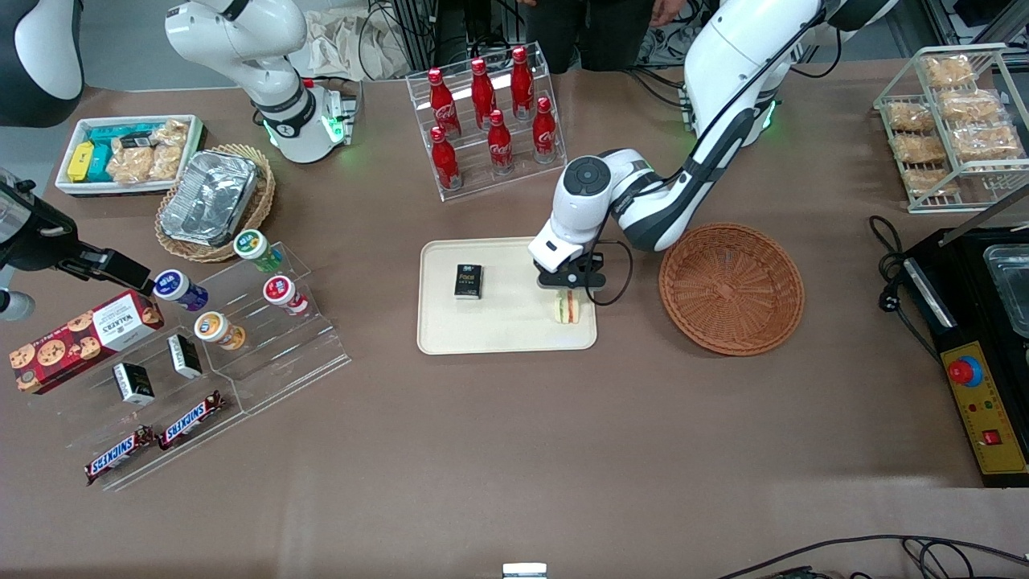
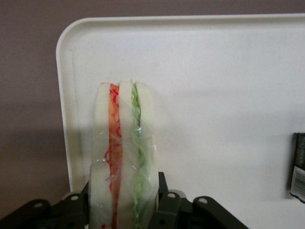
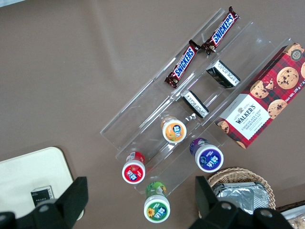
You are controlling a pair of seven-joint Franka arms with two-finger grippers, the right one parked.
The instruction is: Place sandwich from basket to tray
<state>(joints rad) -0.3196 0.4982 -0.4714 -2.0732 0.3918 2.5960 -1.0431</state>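
The sandwich [image 1: 567, 306] [image 2: 125, 143] stands on edge on the cream tray [image 1: 450, 334] [image 2: 214, 71], close to the tray's corner nearest the basket. Its white bread and its orange, red and green layers show under clear wrap. My left gripper [image 1: 568, 289] [image 2: 125, 183] reaches down over that corner, opening to let go of the sandwich, with one black finger beside each bread face. The reddish-brown woven basket [image 1: 731, 288] sits beside the tray toward the working arm's end, with nothing in it.
A small black box [image 1: 469, 281] [image 2: 298, 167] lies on the tray. A clear rack of red cola bottles [image 1: 490, 121] stands farther from the front camera. A clear stepped stand with cups and snack bars [image 1: 233, 322] is toward the parked arm's end.
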